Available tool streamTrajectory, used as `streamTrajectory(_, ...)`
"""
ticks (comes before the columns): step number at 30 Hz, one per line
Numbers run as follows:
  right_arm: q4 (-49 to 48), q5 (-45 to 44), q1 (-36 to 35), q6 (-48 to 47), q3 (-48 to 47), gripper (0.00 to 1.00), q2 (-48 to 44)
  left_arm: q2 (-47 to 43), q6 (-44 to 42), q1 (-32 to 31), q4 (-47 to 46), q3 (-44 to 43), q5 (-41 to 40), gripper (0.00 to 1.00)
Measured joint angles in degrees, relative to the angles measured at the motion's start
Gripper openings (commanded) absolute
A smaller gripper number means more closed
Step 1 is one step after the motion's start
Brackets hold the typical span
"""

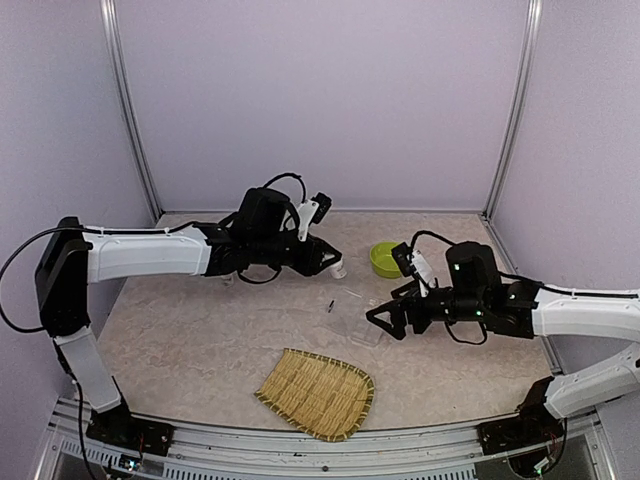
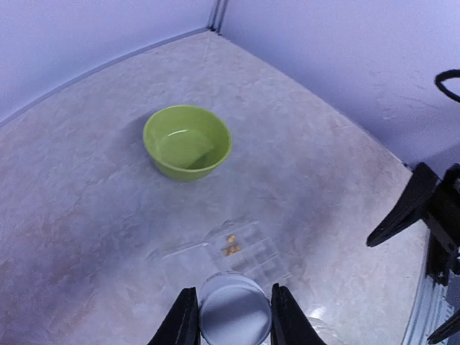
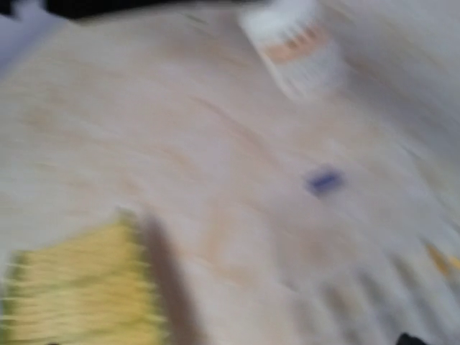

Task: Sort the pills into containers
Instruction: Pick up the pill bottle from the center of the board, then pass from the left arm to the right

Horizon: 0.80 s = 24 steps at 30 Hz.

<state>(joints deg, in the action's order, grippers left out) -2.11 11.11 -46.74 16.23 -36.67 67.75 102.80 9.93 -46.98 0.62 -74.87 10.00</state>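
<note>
Left gripper [image 2: 232, 295] clenched on small round white plastic bottle [image 2: 233, 316]. Flat clear plastic organiser box [image 2: 251, 255] at bottle's 12 o'clock, long axis roughly 10-to-4; orange pills [image 2: 230, 248] inside. Right gripper [image 1: 382, 326] released.

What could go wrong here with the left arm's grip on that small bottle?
1. The left gripper holds the small bottle by its sides only. If it is tipped, the contents may spill outside the small compartments of the organiser box.
2. The open right gripper sits close to the box, and its wrist view is blurred, so it could knock the box.
</note>
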Motion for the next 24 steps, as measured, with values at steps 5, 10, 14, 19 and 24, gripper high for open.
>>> streamTrajectory(5, -3.10, 9.03, 0.00, -0.90, 0.20, 1.00, -4.37, -4.24, -1.03, -1.46, -4.52, 3.98, 10.75, 0.13)
streamTrajectory(10, -5.38, 15.37, 0.00, -1.55, 0.20, 1.00, -7.93, -6.84, -1.18, -3.04, -9.70, 7.78, 23.32, 0.13)
streamTrajectory(14, -6.82, 18.75, 0.00, -1.55, 0.22, 0.98, -8.44, -8.15, -1.11, -4.92, -13.16, 9.22, 28.89, 0.13)
streamTrajectory(19, -9.31, 21.59, -0.02, -0.87, 1.33, 0.96, -8.44, -9.18, 0.09, -6.99, -19.37, 10.75, 33.14, 0.13)
streamTrajectory(24, -18.03, 24.96, -0.02, 2.45, 6.32, 0.93, -9.31, -11.06, 3.96, -7.13, -28.74, 16.48, 33.29, 0.13)
